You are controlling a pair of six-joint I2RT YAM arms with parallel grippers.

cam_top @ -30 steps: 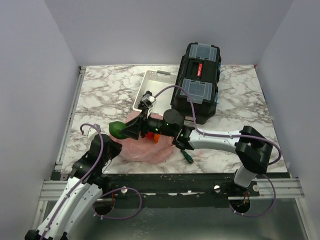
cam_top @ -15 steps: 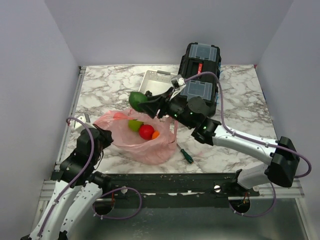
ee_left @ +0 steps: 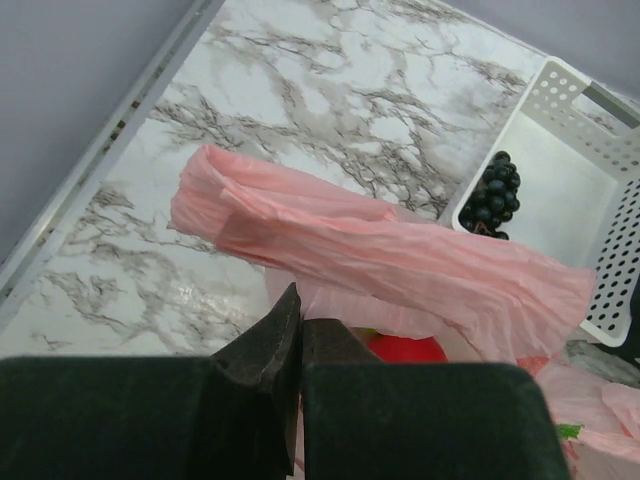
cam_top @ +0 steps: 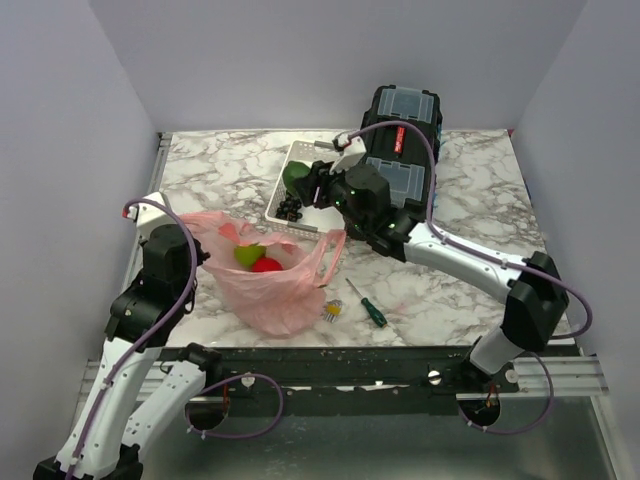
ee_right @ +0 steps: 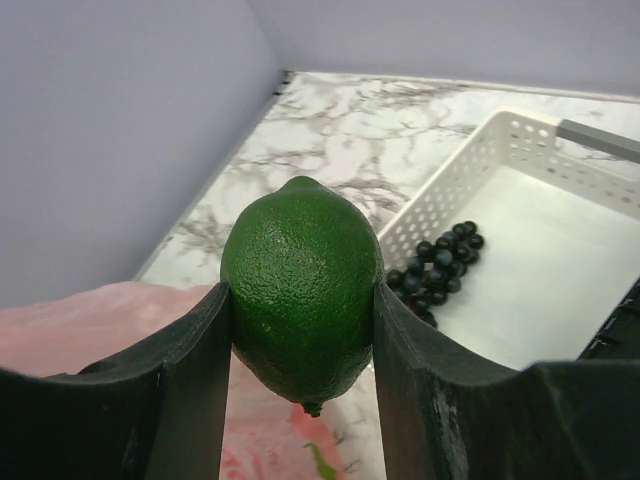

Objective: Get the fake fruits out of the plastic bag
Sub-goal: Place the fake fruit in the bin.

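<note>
The pink plastic bag (cam_top: 272, 288) lies at the front left, its mouth raised. A light yellow-green fruit (cam_top: 247, 256) and a red fruit (cam_top: 267, 266) show inside it; the orange one is hidden. My left gripper (cam_top: 196, 250) is shut on the bag's left edge and holds it up. In the left wrist view the closed gripper (ee_left: 298, 310) sits before the bag (ee_left: 400, 260) and the red fruit (ee_left: 405, 348). My right gripper (cam_top: 305, 182) is shut on the dark green fruit (cam_top: 295, 175) above the white tray's near end; the fruit (ee_right: 300, 280) sits between its fingers (ee_right: 210, 340).
The white tray (cam_top: 303, 155) holds black grapes (cam_top: 290, 208), also seen in the right wrist view (ee_right: 445, 255). A black toolbox (cam_top: 400, 150) stands right of the tray. A green screwdriver (cam_top: 368, 303) and a small object (cam_top: 331, 311) lie right of the bag.
My right gripper carried the dark green fruit away from the bag and back to over the tray. My left gripper moved back and lifted the bag's edge.
</note>
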